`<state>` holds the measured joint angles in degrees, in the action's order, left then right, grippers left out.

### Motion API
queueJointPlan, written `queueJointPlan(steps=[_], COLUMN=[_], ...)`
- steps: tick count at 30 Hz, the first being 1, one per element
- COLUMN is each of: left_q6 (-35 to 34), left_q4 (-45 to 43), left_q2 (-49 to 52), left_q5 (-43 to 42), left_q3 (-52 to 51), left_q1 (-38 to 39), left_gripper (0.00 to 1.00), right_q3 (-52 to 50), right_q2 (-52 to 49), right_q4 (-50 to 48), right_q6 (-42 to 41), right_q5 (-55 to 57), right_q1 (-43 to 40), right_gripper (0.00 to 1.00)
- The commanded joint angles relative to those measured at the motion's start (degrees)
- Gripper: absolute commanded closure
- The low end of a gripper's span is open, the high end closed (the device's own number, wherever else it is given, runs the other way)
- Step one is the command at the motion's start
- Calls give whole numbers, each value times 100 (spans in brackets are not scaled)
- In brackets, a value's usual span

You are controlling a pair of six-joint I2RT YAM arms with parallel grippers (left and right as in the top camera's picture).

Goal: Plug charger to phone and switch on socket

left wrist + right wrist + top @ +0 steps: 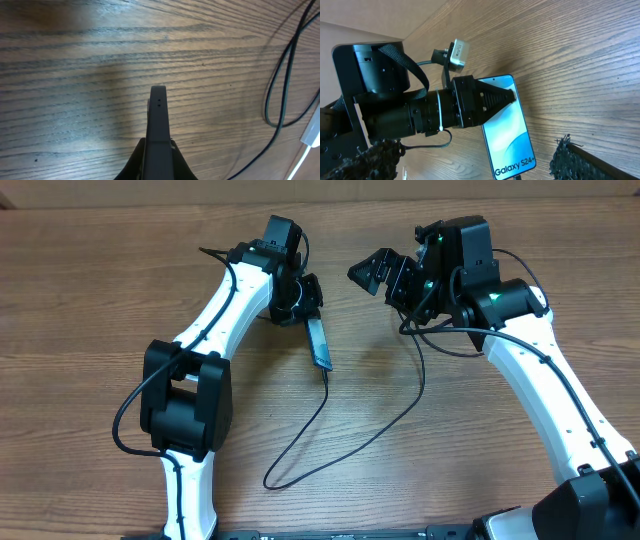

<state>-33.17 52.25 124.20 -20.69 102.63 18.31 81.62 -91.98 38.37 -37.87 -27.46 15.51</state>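
Blue-screened phone [507, 135] tilted on edge, black charger [325, 392] trailing from it.

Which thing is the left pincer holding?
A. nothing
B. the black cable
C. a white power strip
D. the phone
D: the right wrist view shows the left pincer shut on the phone, which is lifted off the table.

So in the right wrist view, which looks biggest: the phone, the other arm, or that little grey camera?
1. left arm
2. phone
3. grey camera
The arm's lead may owe something to nearness.
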Motion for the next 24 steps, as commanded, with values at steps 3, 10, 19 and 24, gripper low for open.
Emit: queueJointPlan(steps=[3,10,19,24], left_q6=[-179,-179,-201,-199], left_q4=[-24,-31,-236,-275], left_q2=[22,22,22,22], left_q5=[55,85,0,-90], left_q3=[-28,-66,-404,-424], left_q1=[20,35,48,52], left_gripper=[96,96,96,96], right_q3=[52,50,50,50], right_q2=[129,129,129,129], right_q4=[-37,-37,-37,-37], right_q6=[48,48,48,46], right_q5=[52,96,116,155], right_q1=[7,7,7,7], right_gripper=[0,0,0,0])
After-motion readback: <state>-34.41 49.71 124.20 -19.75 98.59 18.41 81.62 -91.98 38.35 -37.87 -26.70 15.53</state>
